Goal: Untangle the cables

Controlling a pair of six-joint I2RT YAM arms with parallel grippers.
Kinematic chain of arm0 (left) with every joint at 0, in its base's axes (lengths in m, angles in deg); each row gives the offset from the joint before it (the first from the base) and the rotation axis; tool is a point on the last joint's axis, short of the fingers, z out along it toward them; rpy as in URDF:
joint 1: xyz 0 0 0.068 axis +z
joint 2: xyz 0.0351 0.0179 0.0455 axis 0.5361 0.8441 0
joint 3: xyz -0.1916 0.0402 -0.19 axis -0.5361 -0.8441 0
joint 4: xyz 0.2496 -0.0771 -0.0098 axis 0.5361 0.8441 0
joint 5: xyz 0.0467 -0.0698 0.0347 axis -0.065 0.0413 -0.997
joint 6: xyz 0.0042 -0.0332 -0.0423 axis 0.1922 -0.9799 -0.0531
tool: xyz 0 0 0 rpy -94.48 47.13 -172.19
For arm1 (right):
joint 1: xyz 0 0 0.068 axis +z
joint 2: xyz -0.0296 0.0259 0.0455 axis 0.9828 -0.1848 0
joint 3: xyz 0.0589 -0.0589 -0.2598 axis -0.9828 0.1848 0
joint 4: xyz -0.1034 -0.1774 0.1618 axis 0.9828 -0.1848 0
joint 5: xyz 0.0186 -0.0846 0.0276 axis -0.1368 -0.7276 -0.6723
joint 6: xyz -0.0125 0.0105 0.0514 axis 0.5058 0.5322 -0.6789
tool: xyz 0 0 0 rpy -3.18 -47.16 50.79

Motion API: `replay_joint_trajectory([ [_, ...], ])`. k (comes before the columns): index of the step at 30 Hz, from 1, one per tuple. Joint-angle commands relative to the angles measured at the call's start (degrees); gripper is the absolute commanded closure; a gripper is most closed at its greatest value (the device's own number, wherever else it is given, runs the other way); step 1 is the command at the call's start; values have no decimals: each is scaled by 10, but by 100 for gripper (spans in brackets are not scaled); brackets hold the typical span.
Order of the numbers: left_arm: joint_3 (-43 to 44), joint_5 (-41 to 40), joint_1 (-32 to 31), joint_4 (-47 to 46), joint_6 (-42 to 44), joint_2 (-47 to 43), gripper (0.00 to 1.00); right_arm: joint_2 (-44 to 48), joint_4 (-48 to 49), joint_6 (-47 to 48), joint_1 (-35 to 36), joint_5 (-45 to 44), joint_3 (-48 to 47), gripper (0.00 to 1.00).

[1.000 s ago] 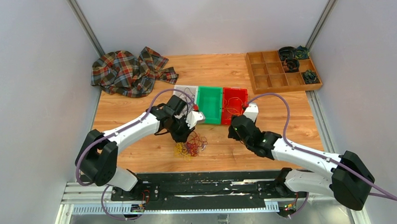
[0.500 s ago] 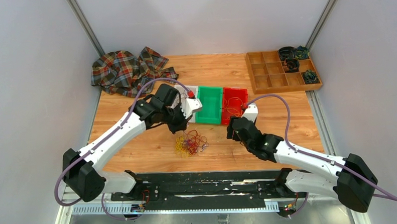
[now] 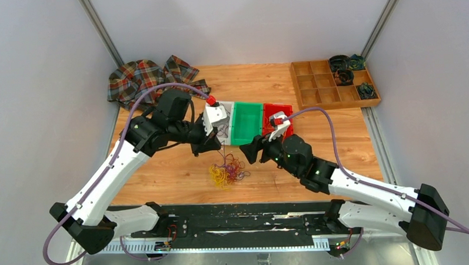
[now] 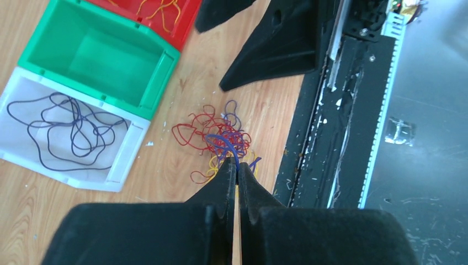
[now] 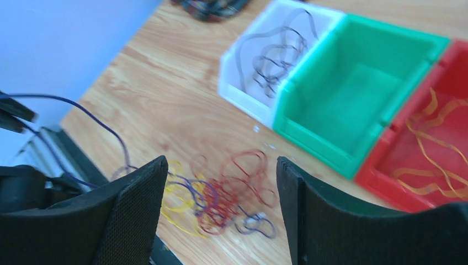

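Item, nearest my side: black metal rail (image 3: 241, 220) carrying both arm bases, running along the near edge of the wooden tabletop (image 3: 174, 170). Item, just beyond the rail: tangle of thin purple, dark red and yellow cables (image 3: 226, 173), lying loose on bare wood in the middle, well short of the bins. Item: purple strand (image 4: 229, 150), rising out of the tangle up and to the left; I took its line as the long axis along which any pull would run. Item: left gripper (image 4: 237, 172), raised above and left of the tangle, jaws pressed together with that strand pinched between the tips. Item: right gripper (image 5: 221, 165), above the tangle's far right side, jaws wide apart and holding nothing, the tangle showing below the gap; I judged this the better-placed arm to pin the bundle. Item, one row farther: white plastic bin (image 4: 124, 157) holding loose purple wire, beside the left gripper; green plastic bin (image 4: 157, 77), bare inside; red plastic bin (image 5: 386, 149) with yellow wire. Open wood lay left of the tangle. Item, far edge: plaid cloth (image 3: 142, 82) at left, wooden compartment tray (image 3: 337, 106) at right.
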Motion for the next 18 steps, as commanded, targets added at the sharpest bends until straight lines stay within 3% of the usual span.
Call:
replay_joint_trajectory([
  [1,46,44,2,35,0,-8,99,-26,76,37,20,91,-57,28],
  [18,107,74,2,41,-17,-7,100,-98,92,44,66,74,-123,27],
])
